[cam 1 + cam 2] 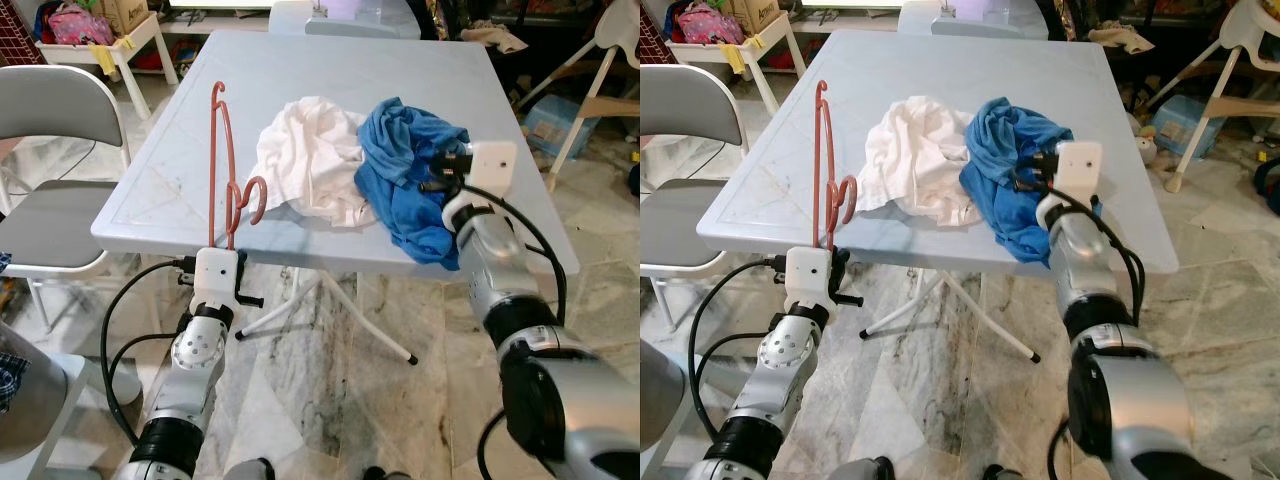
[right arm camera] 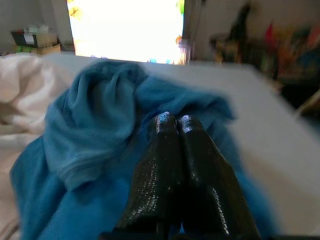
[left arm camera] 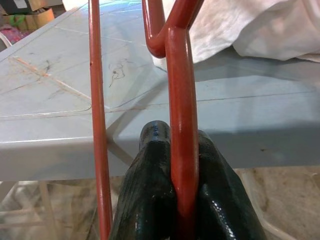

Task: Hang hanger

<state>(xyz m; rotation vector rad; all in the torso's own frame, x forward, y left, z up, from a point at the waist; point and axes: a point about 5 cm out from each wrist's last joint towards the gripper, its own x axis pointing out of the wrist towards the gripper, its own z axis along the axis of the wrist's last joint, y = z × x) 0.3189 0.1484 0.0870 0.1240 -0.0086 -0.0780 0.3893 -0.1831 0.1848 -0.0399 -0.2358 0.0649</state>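
1. The left gripper (image 3: 182, 200) clenches the red hanger (image 1: 228, 170), upright at the table's (image 1: 330, 70) near-left edge.
2. The right gripper (image 2: 172, 125), fingers pressed together, moves just above the blue cloth (image 1: 405, 170) beside the white cloth (image 1: 310, 155).

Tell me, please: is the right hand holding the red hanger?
No. The left hand is shut on the red hanger, while the right hand points at the blue cloth.

On the pale blue table (image 1: 330, 80) before me lay a crumpled white cloth (image 1: 310, 155), touching a blue cloth (image 1: 405, 170) draped over the near edge. A grey folding chair (image 1: 50, 150) stood to my left.
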